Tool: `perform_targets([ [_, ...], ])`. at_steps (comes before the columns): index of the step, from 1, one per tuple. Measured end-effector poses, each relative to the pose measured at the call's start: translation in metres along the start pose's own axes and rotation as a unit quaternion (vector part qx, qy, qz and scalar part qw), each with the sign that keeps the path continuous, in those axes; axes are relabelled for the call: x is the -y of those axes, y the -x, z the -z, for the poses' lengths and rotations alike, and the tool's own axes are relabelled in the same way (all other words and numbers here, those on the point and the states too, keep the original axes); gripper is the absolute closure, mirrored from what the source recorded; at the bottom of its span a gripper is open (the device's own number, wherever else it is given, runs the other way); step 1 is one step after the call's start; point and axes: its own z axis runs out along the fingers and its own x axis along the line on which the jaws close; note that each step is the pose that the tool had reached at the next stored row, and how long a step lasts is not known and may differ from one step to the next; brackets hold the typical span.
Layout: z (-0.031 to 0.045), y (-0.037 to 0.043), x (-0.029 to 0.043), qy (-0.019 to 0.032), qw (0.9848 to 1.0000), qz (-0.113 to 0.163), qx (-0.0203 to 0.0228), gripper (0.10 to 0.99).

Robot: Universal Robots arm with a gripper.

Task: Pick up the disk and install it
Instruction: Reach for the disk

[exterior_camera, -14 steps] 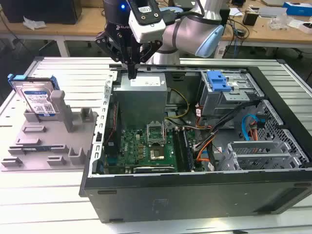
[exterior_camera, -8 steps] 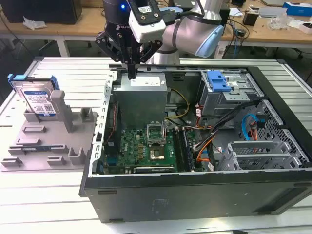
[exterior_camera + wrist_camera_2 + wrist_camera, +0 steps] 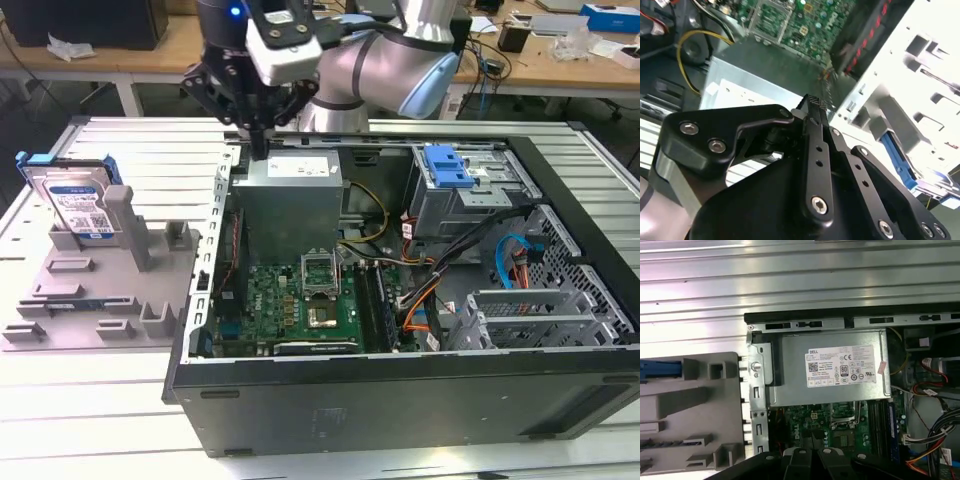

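The disk stands on edge in the grey holder block at the exterior view's left, outside the computer case; it is silver with a white-and-blue label and a bright blue frame. In the first wrist view its blue edge shows beside the holder. My gripper hangs over the case's far left corner, above the power supply, well apart from the disk. In the second wrist view the gripper is shut with nothing between its fingers.
The open computer case lies on the slatted metal table. Inside it are the motherboard, loose cables and a drive cage with a blue carrier. A cluttered wooden bench runs behind.
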Motion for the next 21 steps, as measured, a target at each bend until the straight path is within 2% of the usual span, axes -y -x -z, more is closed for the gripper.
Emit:
perform_targets([
  [7,-0.0002,-0.0292,-0.0105,0.0000,1.0000,0.000,0.0000,0.980],
  [9,-0.0001,-0.0573,-0.0152,0.0000,1.0000,0.000,0.0000,0.980],
  [11,-0.0001,-0.0669,-0.0165,0.0000,1.0000,0.000,0.0000,0.980],
  [12,-0.0001,-0.0774,-0.0181,0.0000,1.0000,0.000,0.0000,0.980],
  [13,-0.0001,-0.0838,-0.0191,0.0000,1.0000,0.000,0.0000,0.980],
  [15,-0.0001,-0.1025,-0.0223,0.0000,1.0000,0.000,0.0000,0.980],
  [17,-0.0002,-0.1109,-0.0238,0.0000,1.0000,0.000,0.0000,0.980],
  [19,-0.0003,-0.1241,-0.0262,0.0000,1.0000,0.000,0.0000,0.980],
  [21,-0.0003,-0.1336,-0.0282,0.0000,1.0000,0.000,0.0000,0.980],
])
